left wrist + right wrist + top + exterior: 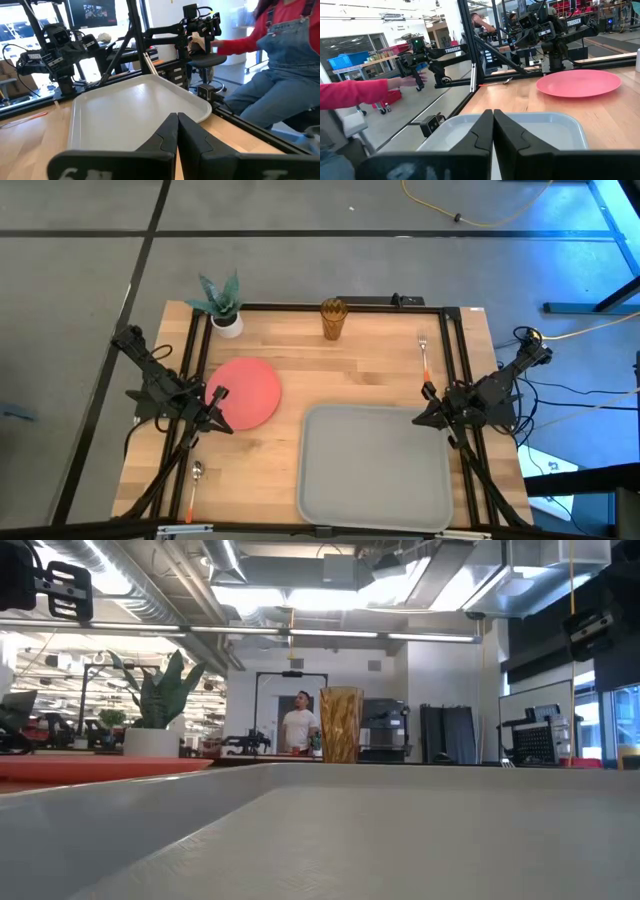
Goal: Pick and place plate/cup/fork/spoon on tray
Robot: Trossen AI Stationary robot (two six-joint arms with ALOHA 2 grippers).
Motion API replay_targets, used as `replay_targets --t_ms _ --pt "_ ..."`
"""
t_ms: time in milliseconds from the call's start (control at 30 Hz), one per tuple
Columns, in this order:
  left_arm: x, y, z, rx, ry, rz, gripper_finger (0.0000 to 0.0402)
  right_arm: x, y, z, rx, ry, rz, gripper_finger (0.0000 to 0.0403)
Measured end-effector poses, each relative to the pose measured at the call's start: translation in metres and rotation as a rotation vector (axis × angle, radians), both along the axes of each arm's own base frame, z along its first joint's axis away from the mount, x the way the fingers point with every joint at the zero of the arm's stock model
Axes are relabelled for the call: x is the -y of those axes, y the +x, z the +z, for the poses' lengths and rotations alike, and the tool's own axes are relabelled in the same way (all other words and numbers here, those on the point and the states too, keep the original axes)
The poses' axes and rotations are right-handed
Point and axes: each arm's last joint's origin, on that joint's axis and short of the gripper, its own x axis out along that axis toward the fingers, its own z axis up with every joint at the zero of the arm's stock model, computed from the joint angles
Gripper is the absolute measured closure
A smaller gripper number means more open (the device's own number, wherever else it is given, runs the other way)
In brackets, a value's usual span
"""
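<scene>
The grey tray (375,465) lies at the table's near right and is empty. The coral-red plate (245,391) lies flat on the wood left of it. The amber cup (332,318) stands upright at the far edge. The fork (424,352) lies at the far right. The spoon (194,483) lies at the near left. My left gripper (222,423) is shut and empty at the plate's near left edge. My right gripper (420,418) is shut and empty above the tray's far right corner.
A white pot with a green plant (224,305) stands at the far left corner. A black frame (340,306) runs round the table top. A person in red and denim (280,65) sits beyond the table's near side.
</scene>
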Motion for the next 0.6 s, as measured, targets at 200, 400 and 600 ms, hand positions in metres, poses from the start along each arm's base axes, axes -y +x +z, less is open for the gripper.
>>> replay_targets --t_ms 200,400,600 --pt "-0.001 0.001 0.001 0.050 0.069 0.051 0.0401 0.000 0.000 0.000 0.000 0.000 0.000 0.0389" --pt "-0.008 0.002 0.007 0.044 -0.079 0.280 0.0401 0.000 0.000 0.000 0.000 0.000 0.000 0.0389" --pt "-0.017 -0.003 0.033 0.062 -0.137 0.401 0.0401 0.000 0.000 0.000 0.000 0.000 0.000 0.0389"
